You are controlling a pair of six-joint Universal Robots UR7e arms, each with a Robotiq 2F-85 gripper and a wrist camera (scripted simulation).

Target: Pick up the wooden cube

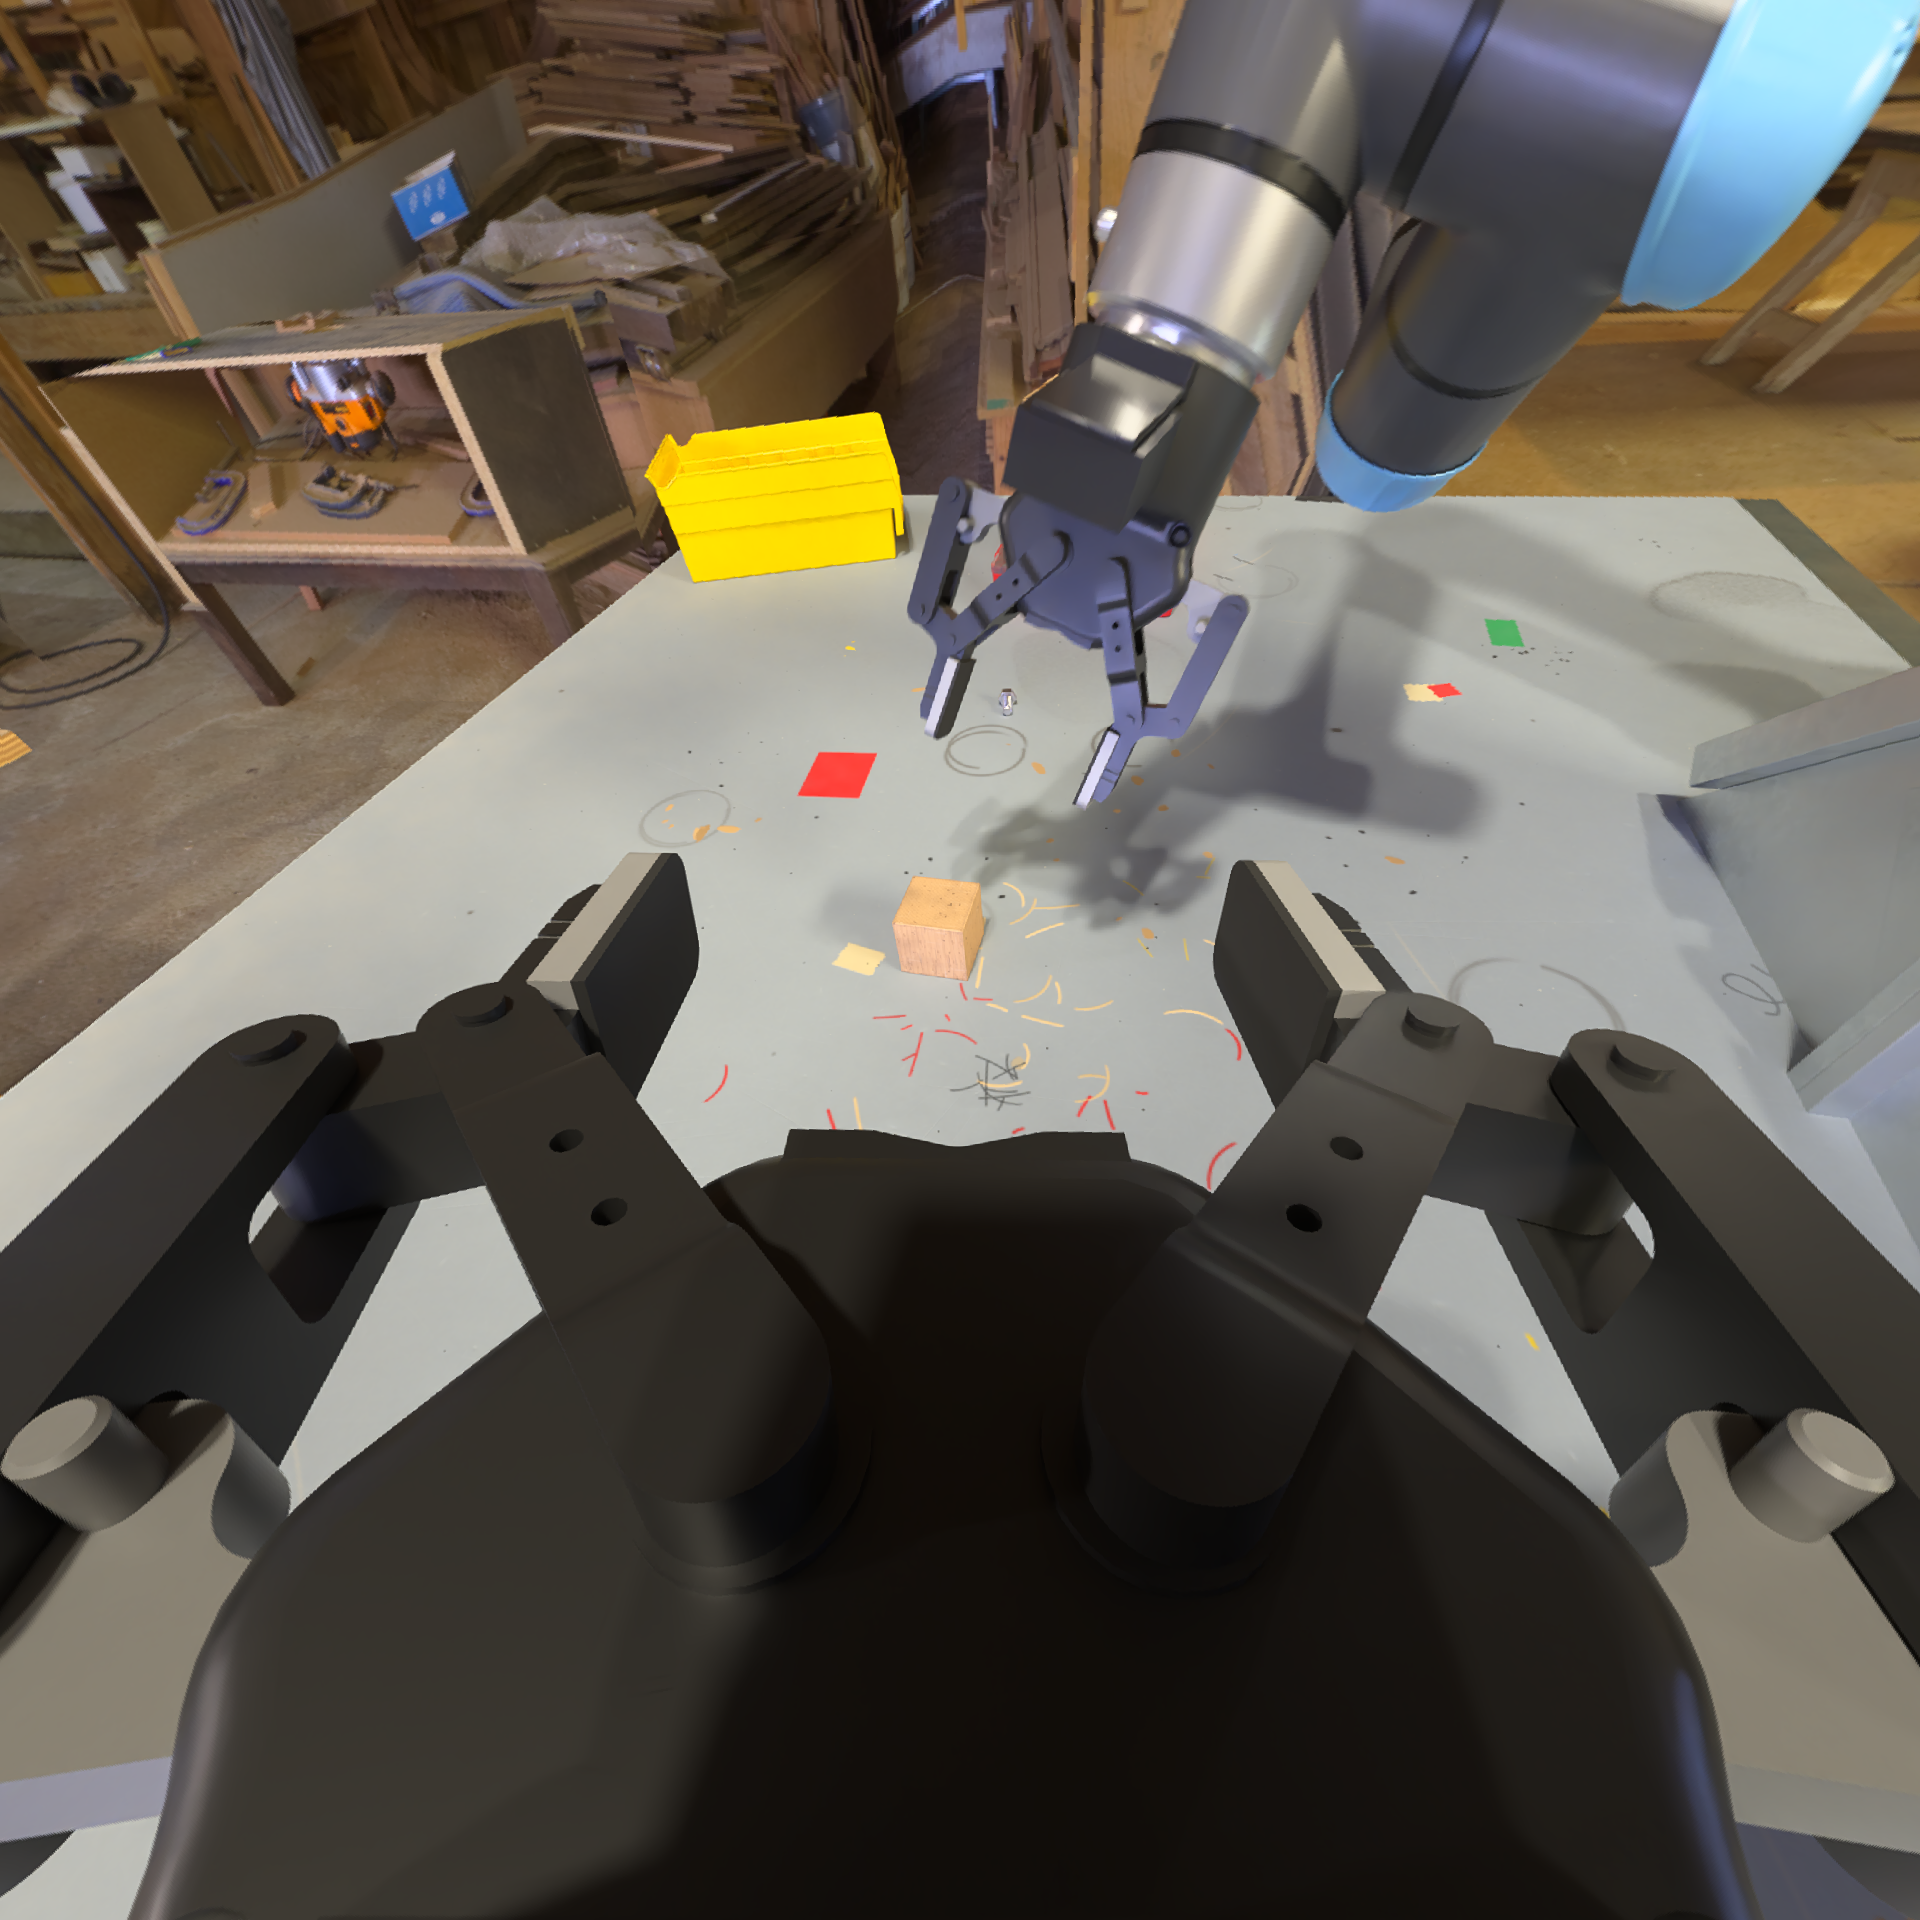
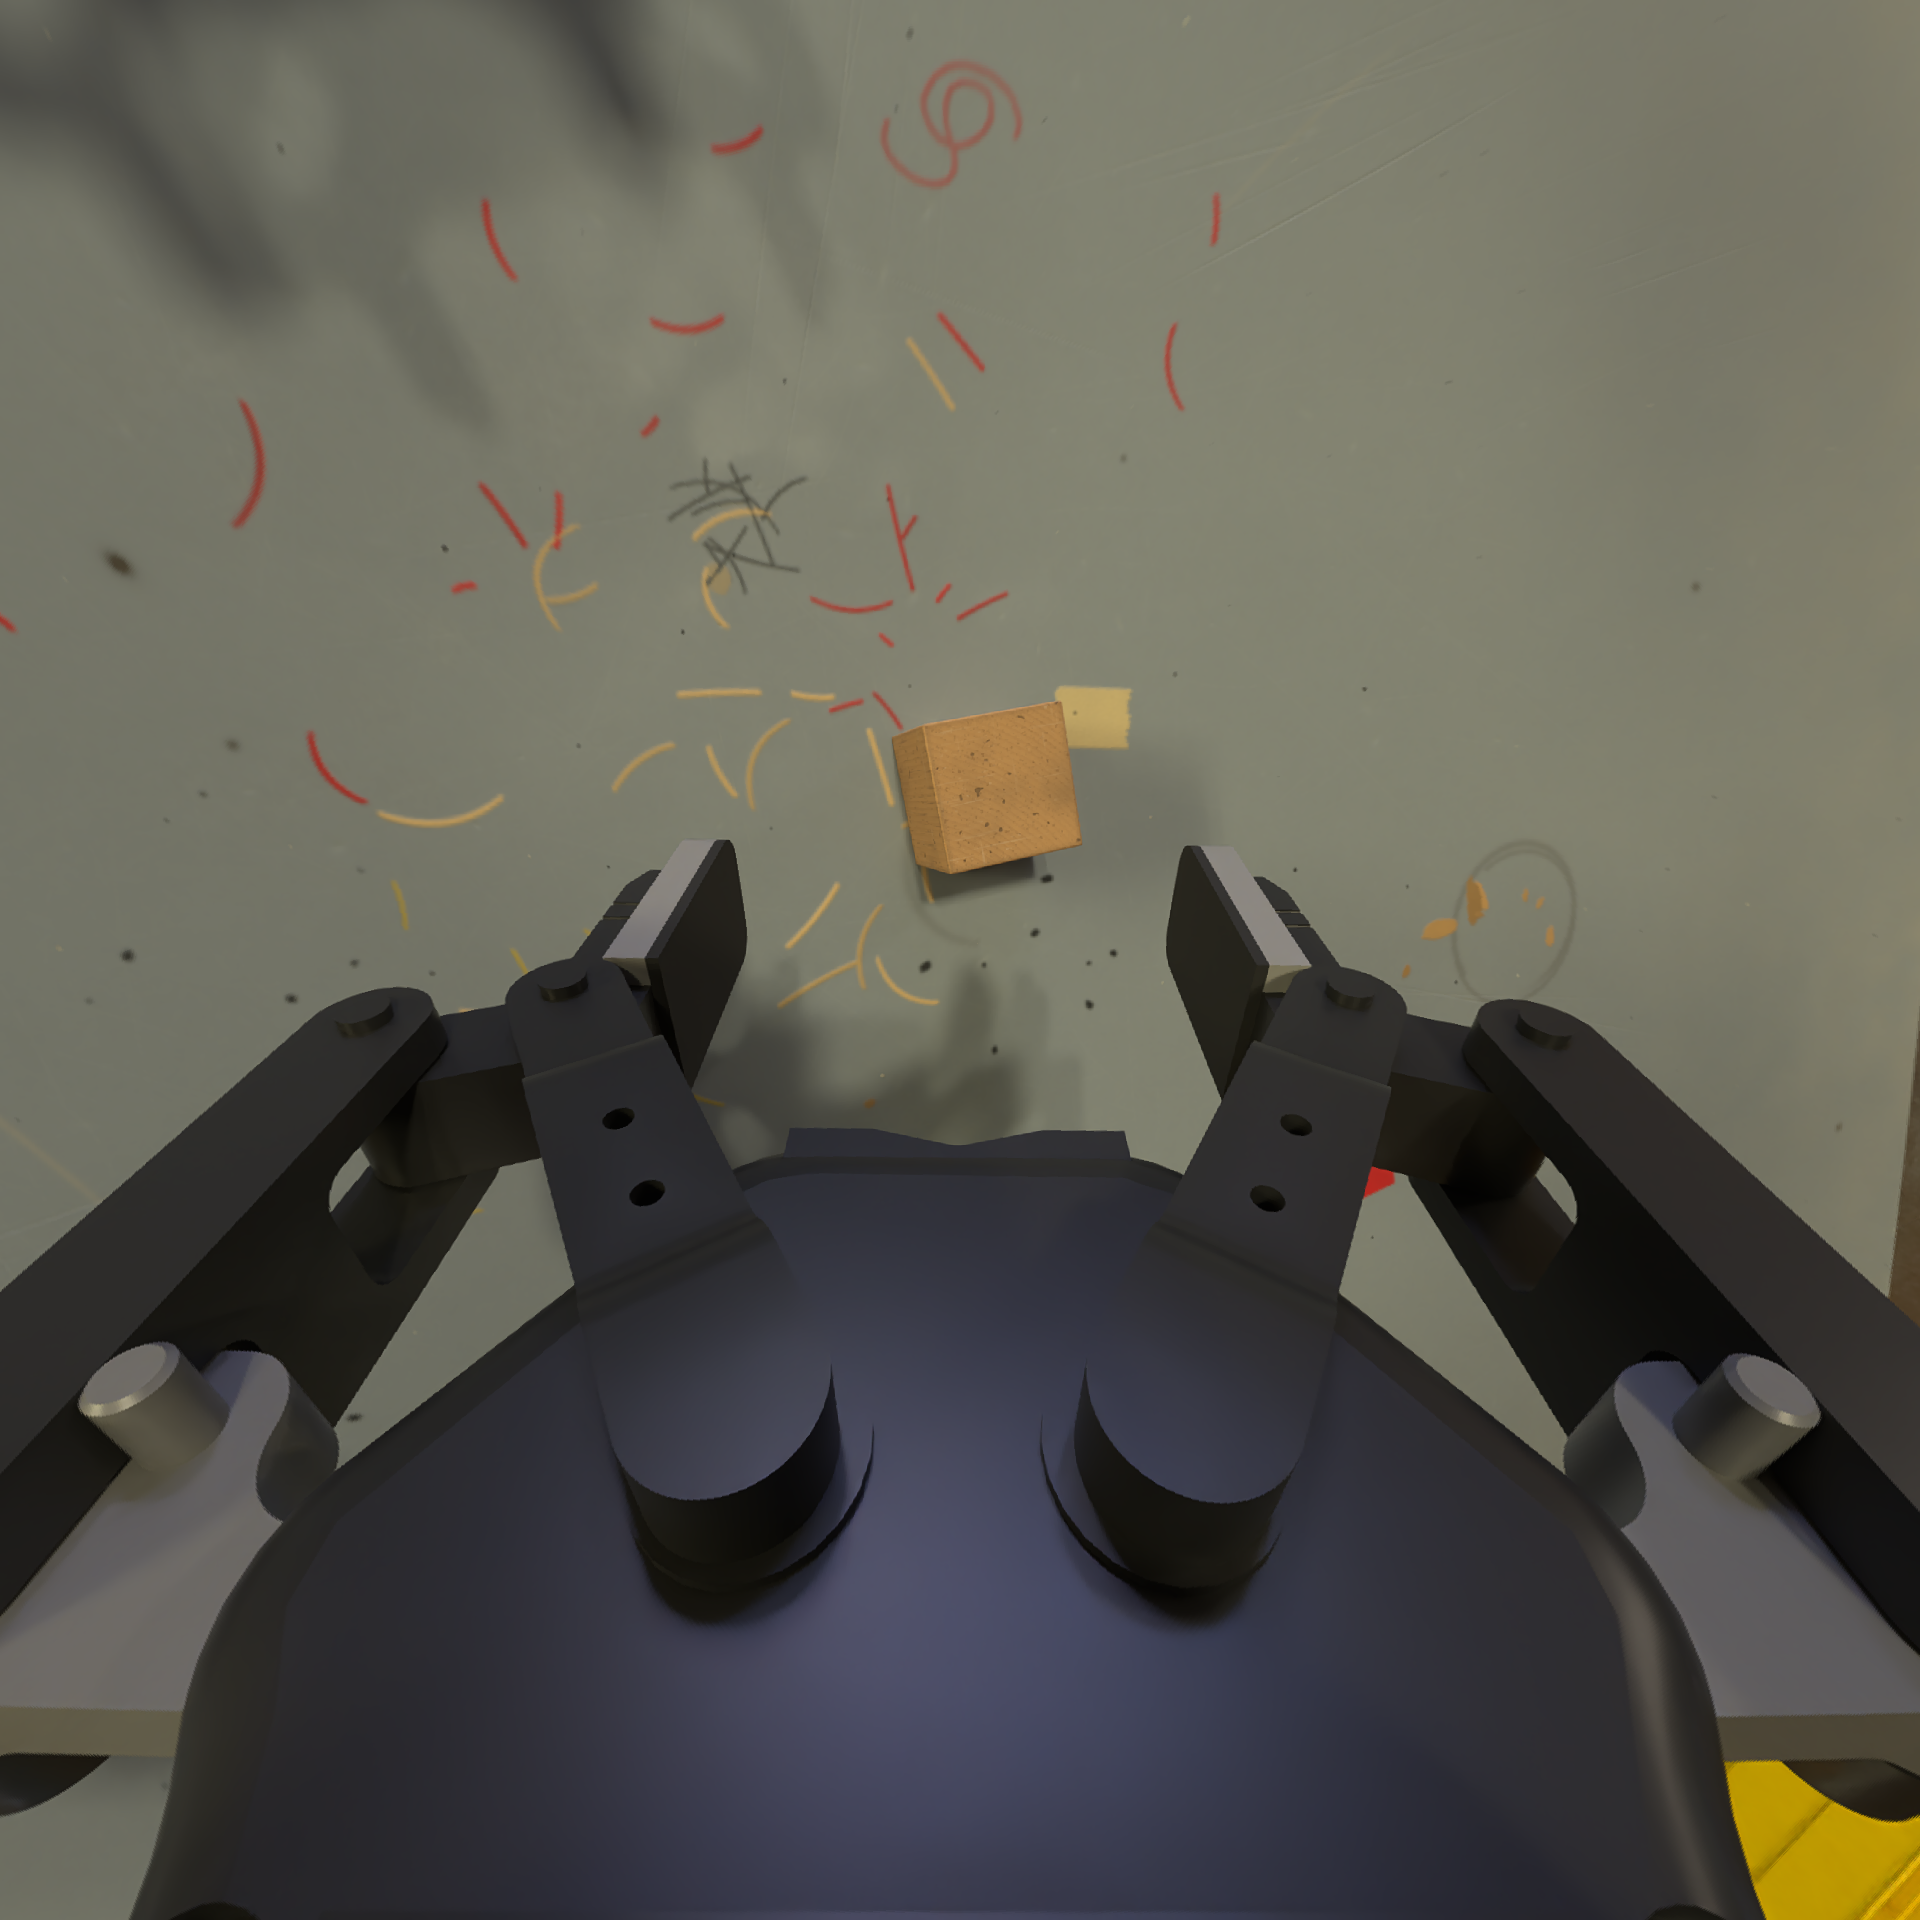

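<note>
The wooden cube (image 1: pixel 938 927) is small and light brown and sits on the grey table (image 1: pixel 520 883). In the left wrist view it lies ahead of my left gripper (image 1: pixel 956 914), which is open and empty, above the table. My right gripper (image 1: pixel 1023 743) hangs open above the table beyond the cube. In the right wrist view the cube (image 2: pixel 987 787) sits just past the open right gripper (image 2: pixel 956 914), a little right of centre, with nothing between the jaws.
A yellow bin (image 1: pixel 779 497) stands at the table's far edge. A red patch (image 1: pixel 837 775), a green patch (image 1: pixel 1503 632) and a small metal bolt (image 1: pixel 1006 702) lie on the table. A grey box (image 1: pixel 1829 883) stands at the right. A beige scrap (image 2: pixel 1094 716) lies beside the cube.
</note>
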